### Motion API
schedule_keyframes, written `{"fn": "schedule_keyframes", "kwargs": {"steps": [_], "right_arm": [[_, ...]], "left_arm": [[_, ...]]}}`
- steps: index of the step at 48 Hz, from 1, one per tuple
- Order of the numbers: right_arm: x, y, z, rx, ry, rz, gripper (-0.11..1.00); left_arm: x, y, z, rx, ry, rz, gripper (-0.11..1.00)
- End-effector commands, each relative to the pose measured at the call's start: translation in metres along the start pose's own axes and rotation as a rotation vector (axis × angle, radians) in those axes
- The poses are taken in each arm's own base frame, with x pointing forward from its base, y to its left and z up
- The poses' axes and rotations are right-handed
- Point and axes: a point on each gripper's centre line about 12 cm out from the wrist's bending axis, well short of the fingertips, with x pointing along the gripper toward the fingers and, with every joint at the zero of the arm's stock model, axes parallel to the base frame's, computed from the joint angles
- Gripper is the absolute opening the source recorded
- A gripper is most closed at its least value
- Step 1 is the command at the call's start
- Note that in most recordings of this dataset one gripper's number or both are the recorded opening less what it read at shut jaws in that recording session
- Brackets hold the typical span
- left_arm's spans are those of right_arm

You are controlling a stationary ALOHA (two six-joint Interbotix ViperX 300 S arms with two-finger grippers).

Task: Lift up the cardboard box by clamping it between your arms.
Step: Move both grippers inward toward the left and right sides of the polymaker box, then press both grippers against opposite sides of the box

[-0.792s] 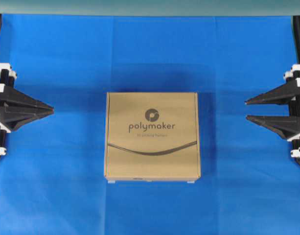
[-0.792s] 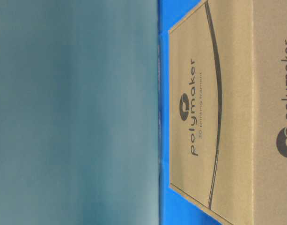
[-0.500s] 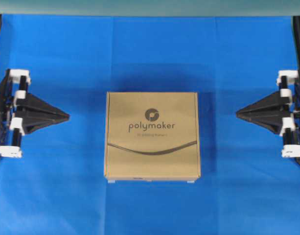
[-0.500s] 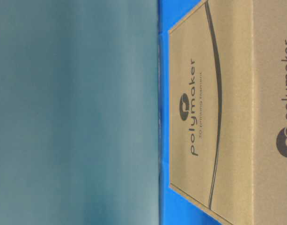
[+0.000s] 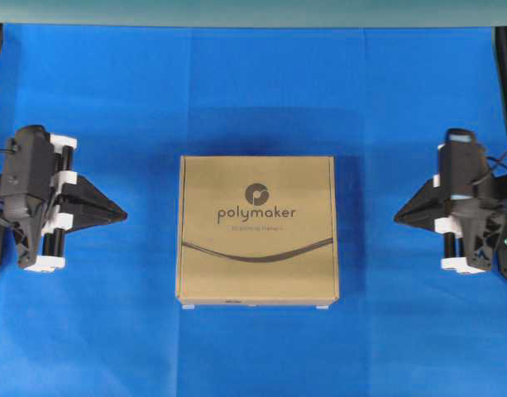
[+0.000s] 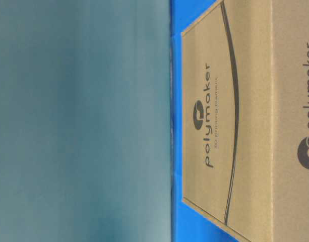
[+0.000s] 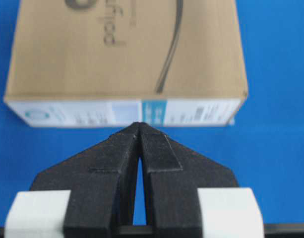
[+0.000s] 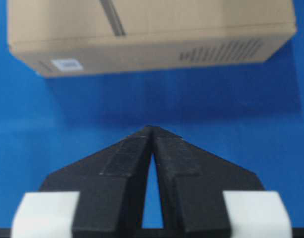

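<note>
The cardboard box (image 5: 257,230) lies flat at the middle of the blue cloth (image 5: 261,91); its top reads "polymaker" in dark lower-case letters under a round logo, with a smaller line of print beneath that is too fine to read from overhead and a curved dark line sweeping across below it; in the table-level view, which is turned on its side, the same word shows twice, once on the top face and once on the side wall, and the small line seems to read "3D printing filament". The left wrist view shows a pale label strip with a teal block along the box's near side, its print too small to read; the right wrist view shows a small white sticker and rows of dark print on the opposite side, also unreadable. The left gripper (image 5: 122,216) points at the box's left side, jaws closed to a point and holding nothing, apart from the box; the right gripper (image 5: 397,218) mirrors it on the right, likewise closed, empty and apart from the box.
</note>
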Motion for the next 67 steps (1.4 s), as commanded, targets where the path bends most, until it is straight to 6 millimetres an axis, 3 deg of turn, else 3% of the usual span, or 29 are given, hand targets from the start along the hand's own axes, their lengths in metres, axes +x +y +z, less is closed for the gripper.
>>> {"fn": "schedule_keyframes", "kwargs": {"steps": [1, 5, 8, 13, 20, 24, 27, 46, 54, 67], "right_arm": [[0.001, 0.0, 0.013, 0.001, -0.006, -0.001, -0.02], [0.006, 0.0, 0.012, -0.002, 0.029, -0.003, 0.02], [0.009, -0.001, 0.011, 0.005, 0.049, -0.007, 0.08], [0.01, -0.007, 0.012, 0.027, 0.045, -0.022, 0.28], [0.012, -0.012, 0.006, 0.041, 0.074, -0.037, 0.72], [0.015, -0.012, 0.002, 0.04, 0.108, -0.037, 0.91], [0.019, -0.012, 0.0, 0.039, 0.137, -0.038, 0.99], [0.065, -0.01, -0.014, -0.012, 0.228, -0.029, 0.99], [0.086, -0.009, -0.012, -0.037, 0.202, -0.025, 0.99], [0.102, -0.008, -0.006, -0.041, 0.177, -0.024, 0.99]], "left_arm": [[0.001, 0.002, 0.008, 0.003, -0.006, 0.007, 0.0], [0.003, 0.004, 0.008, -0.006, -0.003, 0.015, 0.02], [0.004, 0.005, 0.007, -0.012, 0.008, 0.018, 0.1], [0.006, 0.005, 0.005, -0.017, 0.02, 0.018, 0.39], [0.01, 0.005, 0.001, -0.022, 0.043, 0.018, 0.8], [0.015, 0.005, -0.005, -0.025, 0.071, 0.017, 0.83], [0.019, 0.005, -0.008, -0.027, 0.089, 0.019, 0.83], [0.06, 0.01, -0.036, -0.038, 0.25, 0.032, 0.83], [0.076, 0.011, -0.039, -0.039, 0.281, 0.031, 0.83], [0.099, 0.011, -0.037, -0.04, 0.291, 0.03, 0.83]]}}
